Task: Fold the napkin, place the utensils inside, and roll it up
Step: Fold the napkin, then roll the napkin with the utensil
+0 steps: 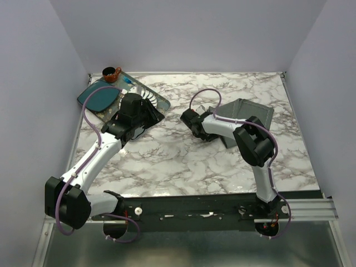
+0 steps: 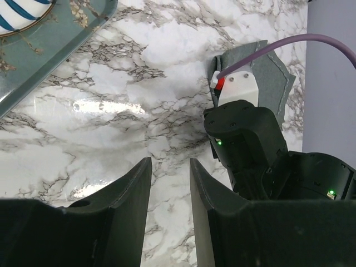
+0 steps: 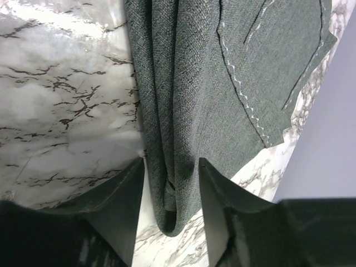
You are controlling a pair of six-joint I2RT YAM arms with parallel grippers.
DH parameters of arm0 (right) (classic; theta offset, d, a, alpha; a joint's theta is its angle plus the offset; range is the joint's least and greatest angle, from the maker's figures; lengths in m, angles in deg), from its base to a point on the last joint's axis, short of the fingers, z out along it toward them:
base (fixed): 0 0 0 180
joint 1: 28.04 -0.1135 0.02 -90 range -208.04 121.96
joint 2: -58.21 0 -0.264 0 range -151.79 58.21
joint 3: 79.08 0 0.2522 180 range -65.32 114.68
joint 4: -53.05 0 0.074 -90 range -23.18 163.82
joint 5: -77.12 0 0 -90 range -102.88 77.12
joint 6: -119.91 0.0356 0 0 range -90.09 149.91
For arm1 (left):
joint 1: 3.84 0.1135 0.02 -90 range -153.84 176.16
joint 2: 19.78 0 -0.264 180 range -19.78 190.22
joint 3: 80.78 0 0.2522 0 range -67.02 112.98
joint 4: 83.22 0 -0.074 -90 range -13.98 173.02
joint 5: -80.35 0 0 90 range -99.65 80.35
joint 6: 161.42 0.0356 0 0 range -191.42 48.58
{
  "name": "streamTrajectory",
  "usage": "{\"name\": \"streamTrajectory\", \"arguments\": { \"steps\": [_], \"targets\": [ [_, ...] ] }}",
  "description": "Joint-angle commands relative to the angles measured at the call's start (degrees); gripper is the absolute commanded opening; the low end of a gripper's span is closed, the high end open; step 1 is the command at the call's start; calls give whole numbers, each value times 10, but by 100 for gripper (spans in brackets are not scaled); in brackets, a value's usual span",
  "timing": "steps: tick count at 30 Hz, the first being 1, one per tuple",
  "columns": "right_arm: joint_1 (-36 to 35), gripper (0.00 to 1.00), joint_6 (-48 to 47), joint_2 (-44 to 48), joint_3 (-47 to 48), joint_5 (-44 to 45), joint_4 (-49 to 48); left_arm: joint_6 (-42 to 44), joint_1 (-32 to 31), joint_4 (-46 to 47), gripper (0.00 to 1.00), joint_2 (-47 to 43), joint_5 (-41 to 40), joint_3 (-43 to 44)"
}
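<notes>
Although both arms are bolted at the near edge of the desk (image 1: 183, 161), the work sits in its far half, and I judge the task to be at its first step, folding. The left fingers (image 2: 143, 172) are parted by a narrow gap with nothing between them. They hang over bare marble just short of the grey tray (image 1: 162, 103) in the far-left corner.

The right fingers (image 3: 136, 178) straddle a bunched pleat of the napkin (image 3: 222, 83). The cloth fills the space between them from one finger to the other, so I read them as closing on it. The napkin lies toward the far-right corner, partly doubled over, with stitched hems showing and one end gathered rather than flat.

On the tray are a teal plate (image 1: 99, 99) and a white ribbed plate (image 1: 146, 95). I cannot make out the utensils in any view, and nothing rests on the cloth.

The next move probably calls for gripping the pleat, carrying it across and laying it down smooth. The loose part must be kept from dragging, and the free left arm could pin it. A crumpled fold would spoil the roll later.
</notes>
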Motion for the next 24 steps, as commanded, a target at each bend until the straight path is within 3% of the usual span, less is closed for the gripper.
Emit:
{"name": "streamTrajectory", "arguments": {
  "steps": [1, 10, 18, 19, 24],
  "targets": [
    [-2, 49, 23, -21, 5, 35, -19, 2, 7, -1, 42, -4, -19, 4],
    [-2, 36, 28, -46, 14, 39, -26, 2, 8, 4, 42, -3, -22, 0],
    [-3, 8, 31, -50, 32, 13, -12, 4, 14, 6, 42, -5, -24, -12],
    [-3, 1, 32, -50, 36, 13, -8, 4, 14, 7, 42, -5, -23, -14],
    [-12, 1, 42, -42, 49, -5, 13, 11, 22, 7, 42, -8, -18, -25]
  ]
}}
